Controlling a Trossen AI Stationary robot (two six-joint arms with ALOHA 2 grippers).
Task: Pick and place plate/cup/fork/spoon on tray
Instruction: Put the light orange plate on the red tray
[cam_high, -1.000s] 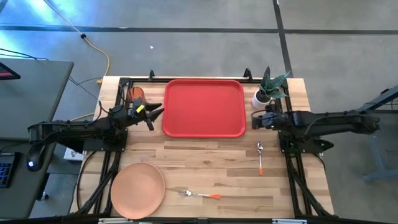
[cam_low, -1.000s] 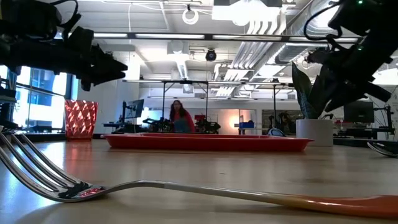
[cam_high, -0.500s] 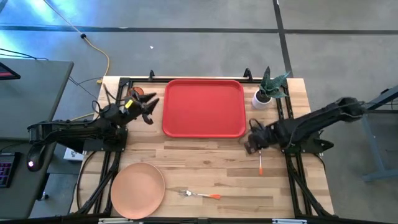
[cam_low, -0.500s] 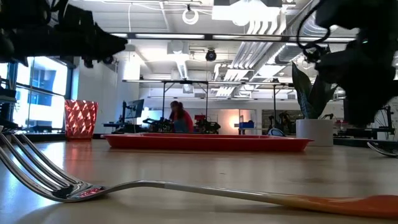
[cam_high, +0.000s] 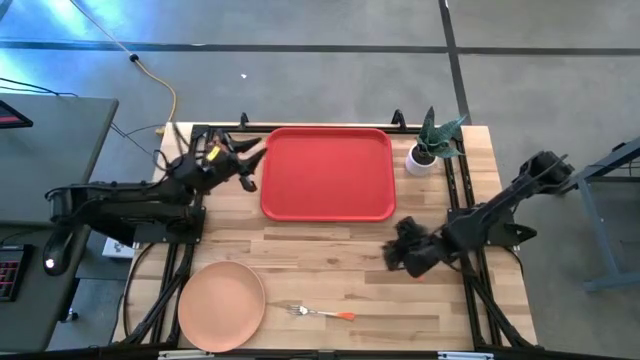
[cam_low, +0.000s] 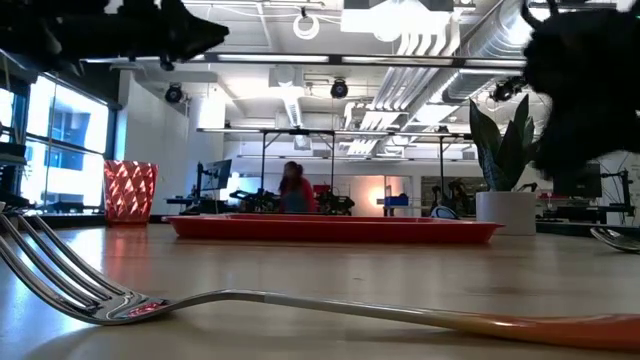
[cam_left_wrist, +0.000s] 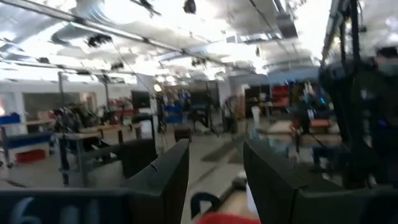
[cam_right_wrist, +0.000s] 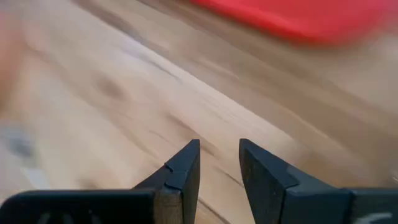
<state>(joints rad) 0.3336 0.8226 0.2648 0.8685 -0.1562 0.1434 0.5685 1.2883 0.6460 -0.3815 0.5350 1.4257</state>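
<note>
- Since a second ago your right gripper (cam_high: 408, 256) has swung from beside the plant pot down to the near-right part of the table, where the spoon lay; your left gripper (cam_high: 243, 165) has crept up from the tray's left edge toward the back-left corner.
- Nearest you, the plate (cam_high: 221, 305) sits untouched at the front-left of the table (cam_high: 330, 260), and the fork (cam_high: 322, 314) lies just beside it, tines toward the plate. Both are well apart from the tray, so they read as later pickups.
- Next out, your right gripper hangs low over the wood, fingers (cam_right_wrist: 180, 171) a narrow gap apart with nothing between them. From overhead the arm covers the spot where the spoon was, so you cannot see the spoon there; in the low view a metal tip (cam_low: 615, 238) at the right edge is probably it. I judge you are sweeping past it.
- Farther back, the tray (cam_high: 328, 172) is bare, its long side facing you, which leaves room for all four items.
- At the back left, your left gripper points past the tray's corner with fingers (cam_left_wrist: 165, 177) apart and empty. The cup (cam_low: 129, 191) shows only in the low view, standing upright on the table's far left; overhead the arm hides it, which suggests you are hovering there to grasp it.
- The potted plant (cam_high: 432, 143) stands just off the tray's back-right corner, clear of both arms.
</note>
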